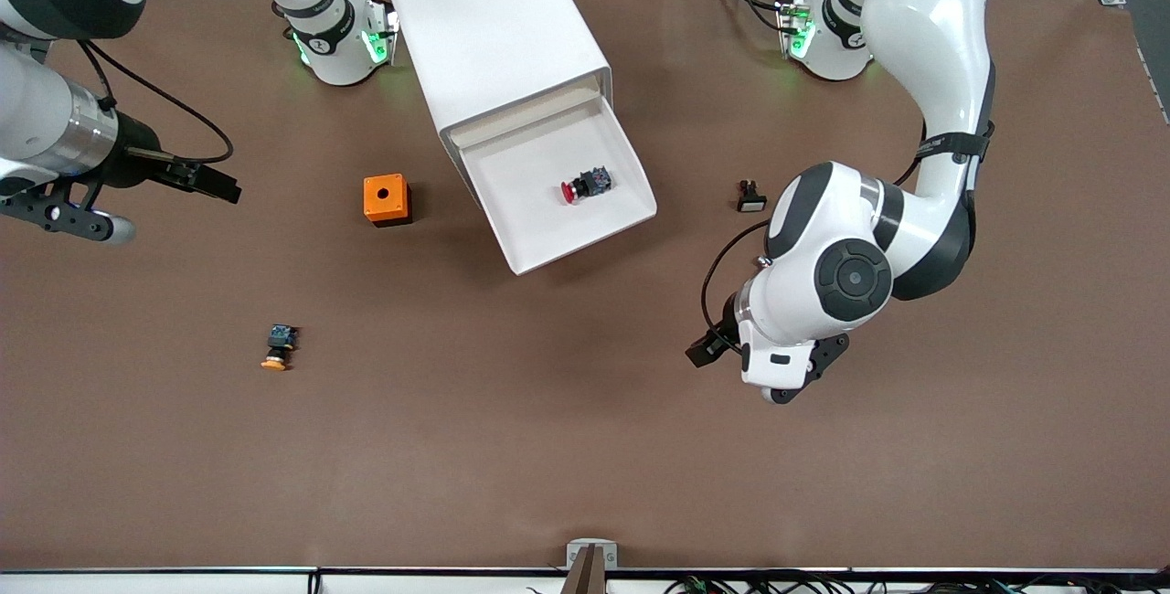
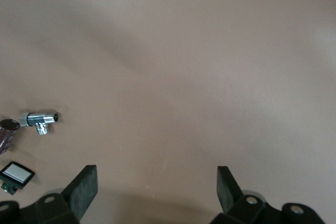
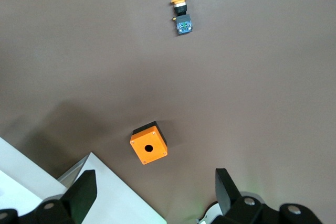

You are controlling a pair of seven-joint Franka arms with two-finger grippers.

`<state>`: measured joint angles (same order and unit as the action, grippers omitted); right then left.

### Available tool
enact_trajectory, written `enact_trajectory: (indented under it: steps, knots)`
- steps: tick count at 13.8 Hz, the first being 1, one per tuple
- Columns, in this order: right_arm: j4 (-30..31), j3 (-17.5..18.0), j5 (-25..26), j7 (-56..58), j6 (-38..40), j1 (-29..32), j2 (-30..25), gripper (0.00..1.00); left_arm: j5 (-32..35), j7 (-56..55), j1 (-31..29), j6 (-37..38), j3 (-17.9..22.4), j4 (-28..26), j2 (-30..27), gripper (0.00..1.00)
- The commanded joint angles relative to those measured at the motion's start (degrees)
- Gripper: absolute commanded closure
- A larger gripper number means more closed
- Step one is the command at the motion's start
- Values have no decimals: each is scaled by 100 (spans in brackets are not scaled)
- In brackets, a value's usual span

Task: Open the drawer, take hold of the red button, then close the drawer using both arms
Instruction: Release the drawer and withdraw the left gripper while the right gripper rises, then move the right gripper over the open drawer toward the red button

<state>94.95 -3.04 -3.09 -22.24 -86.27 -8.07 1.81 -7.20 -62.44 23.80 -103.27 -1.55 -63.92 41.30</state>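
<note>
The white cabinet (image 1: pixel 498 32) stands at the middle of the table's robot edge. One drawer (image 1: pixel 539 219) is pulled out toward the front camera. The red-capped button (image 1: pixel 583 185) lies on its side in the drawer. My left gripper (image 1: pixel 706 352) is open and empty over bare table, nearer the front camera than the drawer, toward the left arm's end; its fingers (image 2: pixel 84 187) frame only table, and the gripper (image 2: pixel 156 182) holds nothing. My right gripper (image 1: pixel 219 185) is open and empty beside the orange cube, toward the right arm's end; it also shows in the right wrist view (image 3: pixel 155 184).
An orange cube with a hole (image 1: pixel 387 199) (image 3: pixel 148 149) sits beside the drawer. An orange-capped button (image 1: pixel 279 347) (image 3: pixel 181 15) lies nearer the front camera. A small white-topped switch (image 1: pixel 750 196) (image 2: pixel 17 174) and a chrome fitting (image 2: pixel 39 120) lie by the left arm.
</note>
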Motion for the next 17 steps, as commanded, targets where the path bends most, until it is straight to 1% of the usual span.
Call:
enact_trajectory:
  steps: [1, 5, 10, 17]
  knots:
    - [-3, -30, -42, -447, 67, -273, -5, 0, 341, -181, 55, -246, 59, -200, -149, 0]
    - [6, -30, -51, -957, 49, -537, -5, 0, 552, -128, 55, -387, 50, -253, -149, 0]
    - [6, -30, -51, -1809, -30, -932, 13, 0, 553, -137, 37, -378, 50, -271, -140, 0]
    - [15, -30, -42, -3083, -302, -1688, 126, 0, 553, -137, 19, -378, 59, -288, -96, 0]
